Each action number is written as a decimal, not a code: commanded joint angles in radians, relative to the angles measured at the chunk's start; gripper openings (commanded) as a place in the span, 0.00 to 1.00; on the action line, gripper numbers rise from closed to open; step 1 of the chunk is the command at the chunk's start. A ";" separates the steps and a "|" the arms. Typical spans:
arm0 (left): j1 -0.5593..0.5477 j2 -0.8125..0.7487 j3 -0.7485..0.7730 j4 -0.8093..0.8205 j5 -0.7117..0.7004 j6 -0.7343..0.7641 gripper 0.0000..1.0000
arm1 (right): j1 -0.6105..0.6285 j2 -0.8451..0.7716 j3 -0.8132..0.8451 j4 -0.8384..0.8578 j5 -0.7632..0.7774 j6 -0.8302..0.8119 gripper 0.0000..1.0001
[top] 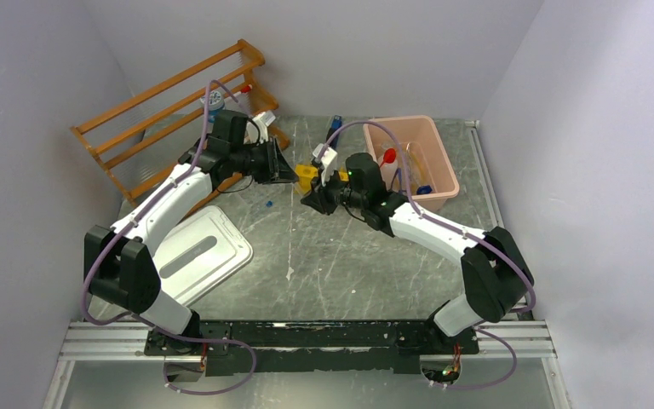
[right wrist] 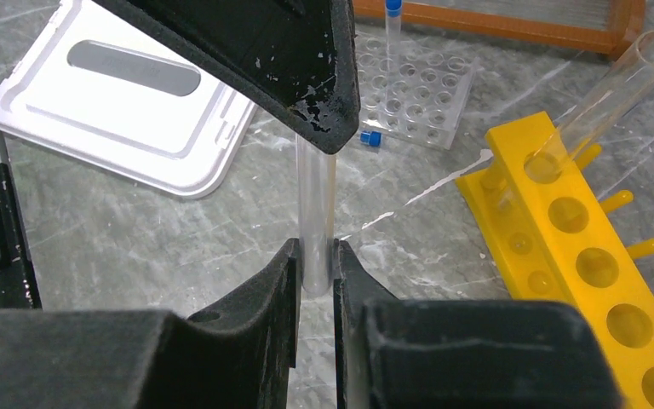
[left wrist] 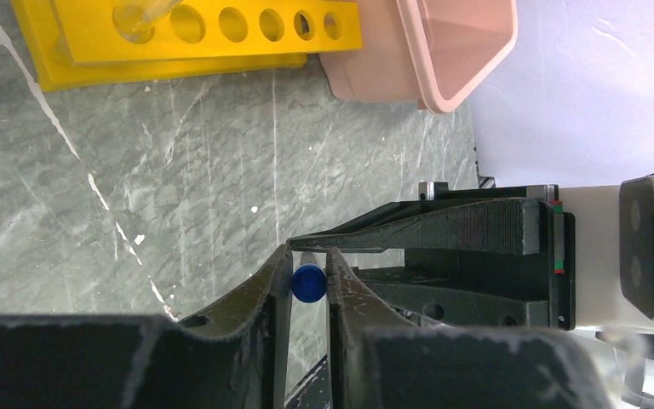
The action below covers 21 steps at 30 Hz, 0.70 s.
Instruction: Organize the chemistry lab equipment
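A blue-capped clear tube (right wrist: 316, 200) hangs in the air between my two grippers, above the table's middle. My right gripper (right wrist: 315, 256) is shut on the tube's rounded bottom end. At the other end, my left gripper (left wrist: 309, 271) is shut on its blue cap (left wrist: 309, 284), both fingers against it. In the top view the left gripper (top: 288, 169) and right gripper (top: 313, 199) meet tip to tip beside the yellow tube rack (top: 306, 176). That yellow rack (right wrist: 579, 247) has one clear tube (right wrist: 609, 89) leaning in an end hole.
A pink bin (top: 436, 189) at the back right holds a red-capped bottle (top: 388, 157). A clear tube tray (right wrist: 417, 85) carries an upright blue-capped tube (right wrist: 392, 25), with a loose blue cap (right wrist: 370, 137) beside it. A white lid (top: 204, 251) lies left; a wooden rack (top: 170, 111) stands back left.
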 commanded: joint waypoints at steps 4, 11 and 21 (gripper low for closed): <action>0.007 0.001 0.048 -0.047 -0.017 0.050 0.20 | 0.004 0.002 0.040 0.002 0.034 0.002 0.15; 0.007 -0.081 0.015 -0.013 -0.210 0.134 0.17 | 0.004 0.000 0.062 0.012 0.081 0.115 0.68; 0.008 -0.213 -0.194 0.088 -0.857 0.354 0.19 | -0.001 -0.097 -0.019 0.047 0.169 0.235 0.71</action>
